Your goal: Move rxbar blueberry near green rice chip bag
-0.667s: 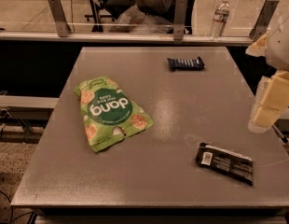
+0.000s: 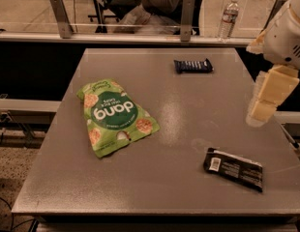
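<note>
The rxbar blueberry (image 2: 193,65) is a slim dark navy bar with pale lettering, lying flat at the far middle-right of the grey table (image 2: 179,129). The green rice chip bag (image 2: 116,116) lies flat on the left half of the table, its dark "dang" circle upward. My gripper (image 2: 262,108) hangs at the right edge of the view, over the table's right side, well to the right of and nearer than the bar. It touches nothing.
A larger black wrapper with a white barcode patch (image 2: 233,168) lies at the near right. A water bottle (image 2: 228,18) stands beyond the table behind a railing. A seated person (image 2: 159,6) is at the back.
The arm at the right has shifted slightly; the objects on the table have not moved.
</note>
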You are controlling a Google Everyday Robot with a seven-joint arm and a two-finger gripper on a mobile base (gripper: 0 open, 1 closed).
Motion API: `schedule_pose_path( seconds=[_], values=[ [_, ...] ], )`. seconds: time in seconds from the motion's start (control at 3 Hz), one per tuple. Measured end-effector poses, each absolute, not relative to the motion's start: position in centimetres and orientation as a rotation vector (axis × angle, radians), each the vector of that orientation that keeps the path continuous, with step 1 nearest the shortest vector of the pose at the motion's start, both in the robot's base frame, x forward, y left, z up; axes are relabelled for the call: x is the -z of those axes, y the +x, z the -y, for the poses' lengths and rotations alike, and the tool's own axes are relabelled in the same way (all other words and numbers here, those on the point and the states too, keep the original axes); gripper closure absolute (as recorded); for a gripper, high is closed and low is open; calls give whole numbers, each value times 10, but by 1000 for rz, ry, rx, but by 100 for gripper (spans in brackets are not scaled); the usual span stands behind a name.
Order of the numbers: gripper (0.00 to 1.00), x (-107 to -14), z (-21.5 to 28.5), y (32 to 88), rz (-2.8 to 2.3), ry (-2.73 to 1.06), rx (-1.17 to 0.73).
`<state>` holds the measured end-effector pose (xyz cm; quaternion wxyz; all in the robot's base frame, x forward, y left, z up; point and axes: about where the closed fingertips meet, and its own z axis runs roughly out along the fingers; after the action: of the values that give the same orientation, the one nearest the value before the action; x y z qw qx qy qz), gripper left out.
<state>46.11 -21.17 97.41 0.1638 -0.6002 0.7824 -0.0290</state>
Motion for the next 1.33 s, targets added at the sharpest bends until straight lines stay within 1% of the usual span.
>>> schedule_pose_path(
  seconds=[0.67,1.0,1.33],
  values=[
    [0,-961,217,544,-2242,-1621,-6],
    [0,-944,224,602,-2212,-1568,-66],
    [0,-924,226,643,-2207,-1540,-96]
  ],
)
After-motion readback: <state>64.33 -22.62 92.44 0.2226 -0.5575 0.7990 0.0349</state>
